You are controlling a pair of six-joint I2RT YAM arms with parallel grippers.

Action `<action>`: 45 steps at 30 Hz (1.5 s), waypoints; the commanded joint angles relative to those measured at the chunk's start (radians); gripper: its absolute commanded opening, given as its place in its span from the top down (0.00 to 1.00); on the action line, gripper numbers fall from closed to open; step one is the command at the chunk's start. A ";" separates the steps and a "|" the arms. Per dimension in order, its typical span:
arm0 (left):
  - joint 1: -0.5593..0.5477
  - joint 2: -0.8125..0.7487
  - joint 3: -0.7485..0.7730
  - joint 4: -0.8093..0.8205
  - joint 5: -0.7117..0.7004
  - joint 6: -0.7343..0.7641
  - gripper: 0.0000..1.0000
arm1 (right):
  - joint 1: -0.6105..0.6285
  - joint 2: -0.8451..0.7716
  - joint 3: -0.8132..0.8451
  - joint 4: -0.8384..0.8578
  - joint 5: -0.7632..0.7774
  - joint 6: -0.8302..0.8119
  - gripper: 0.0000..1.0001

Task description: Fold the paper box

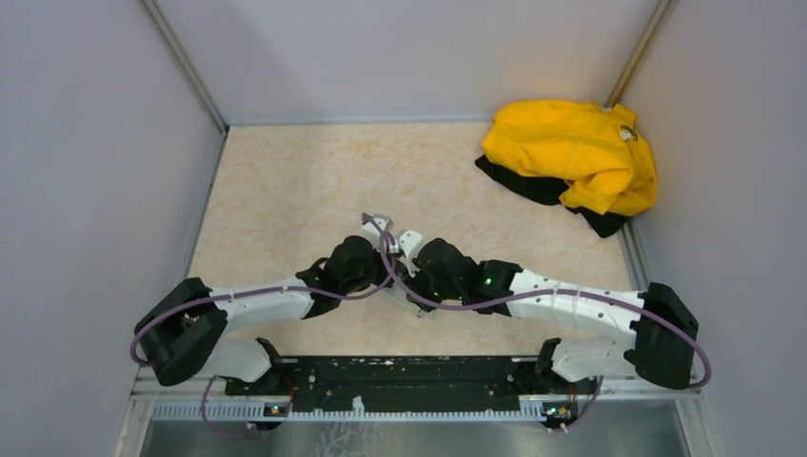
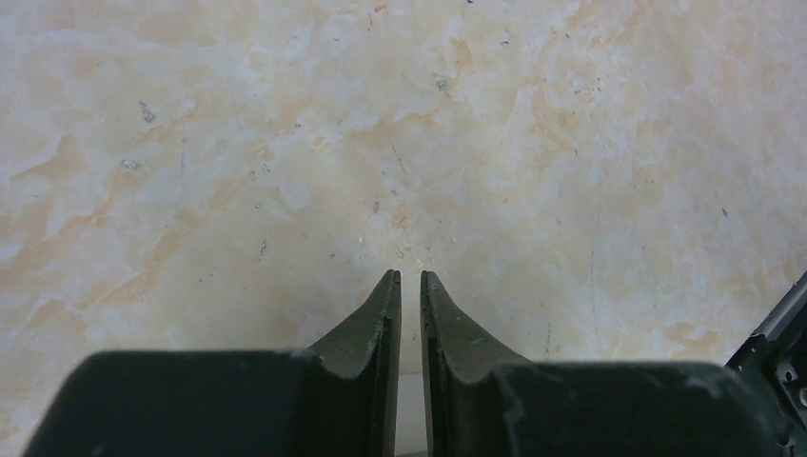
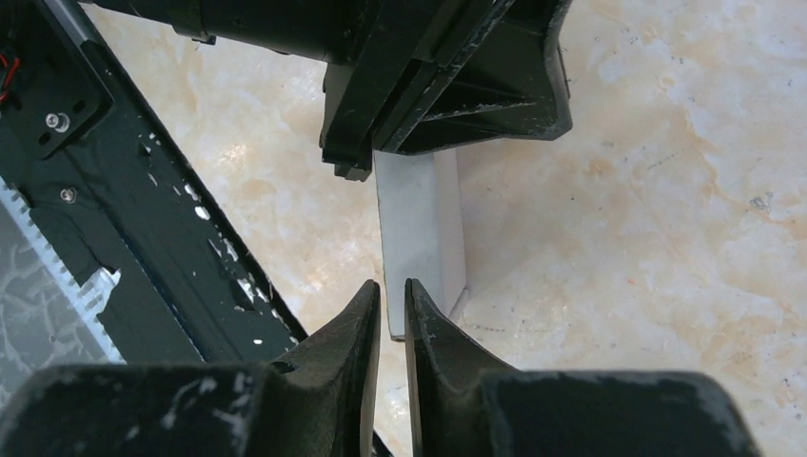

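The paper box (image 3: 419, 238) is a pale grey-white folded strip lying just above the marbled table. My left gripper (image 2: 409, 276) is shut on its far end. In the right wrist view the left gripper's black fingers (image 3: 457, 95) clamp the box from above. A sliver of the box (image 2: 410, 409) shows low between the left jaws. My right gripper (image 3: 392, 286) sits at the box's near end. Its jaws stand a narrow gap apart with the box's end showing between them. In the top view both grippers meet mid-table (image 1: 400, 281) and hide most of the box.
A crumpled yellow garment (image 1: 580, 157) with black cloth under it lies in the far right corner. The black base rail (image 1: 409, 376) runs along the near edge and shows close on the left in the right wrist view (image 3: 143, 219). Grey walls enclose the table.
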 commanded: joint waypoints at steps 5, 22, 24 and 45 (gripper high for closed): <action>0.027 -0.007 0.037 0.014 0.038 0.039 0.81 | -0.002 0.070 0.054 0.103 0.002 -0.005 0.84; 0.204 -0.291 -0.061 -0.146 0.038 0.022 0.81 | 0.008 0.101 0.059 0.133 -0.005 -0.013 0.84; 0.223 -0.322 -0.097 -0.151 0.039 0.007 0.81 | 0.016 0.111 0.077 0.128 -0.004 -0.021 0.84; 0.246 -0.206 -0.214 -0.018 0.137 -0.060 0.82 | 0.045 0.266 0.176 0.080 0.037 -0.051 0.85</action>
